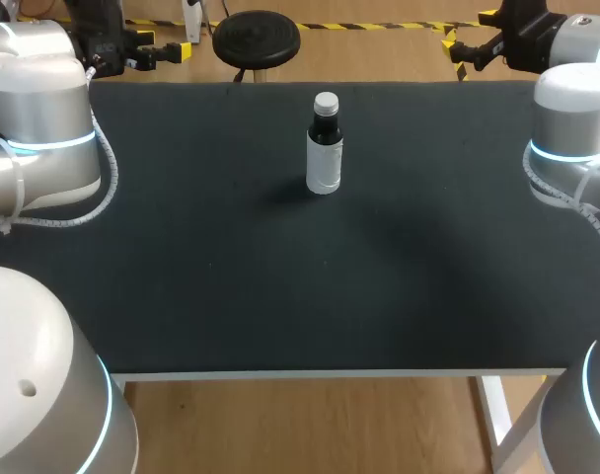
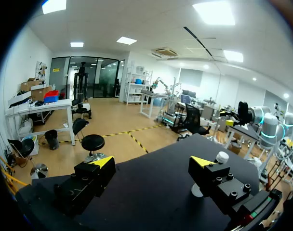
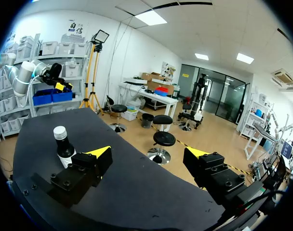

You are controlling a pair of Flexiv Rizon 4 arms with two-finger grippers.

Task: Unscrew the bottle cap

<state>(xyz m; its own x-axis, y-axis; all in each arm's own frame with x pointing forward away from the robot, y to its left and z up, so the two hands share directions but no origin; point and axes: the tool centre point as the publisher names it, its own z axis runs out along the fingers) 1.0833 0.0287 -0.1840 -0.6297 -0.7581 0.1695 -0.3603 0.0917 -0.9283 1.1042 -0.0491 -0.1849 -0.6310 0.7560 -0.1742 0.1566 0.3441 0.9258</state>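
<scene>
Capped bottle [image 1: 324,148] upright on the dark bench [image 1: 280,286], untouched, both pincers spread wide and empty.
Toward 12 o'clock from bench centre, near the far edge, white cap [image 1: 326,101] on top. Past that edge at about 11 o'clock, left pincer [image 2: 151,161], fingers far apart, nothing between them, bottle partly hidden behind one finger. At about 1 o'clock, right pincer [image 3: 147,152], likewise gaping and holding nothing, bottle to the left of one yellow tip. Well apart from the bottle, both.
</scene>
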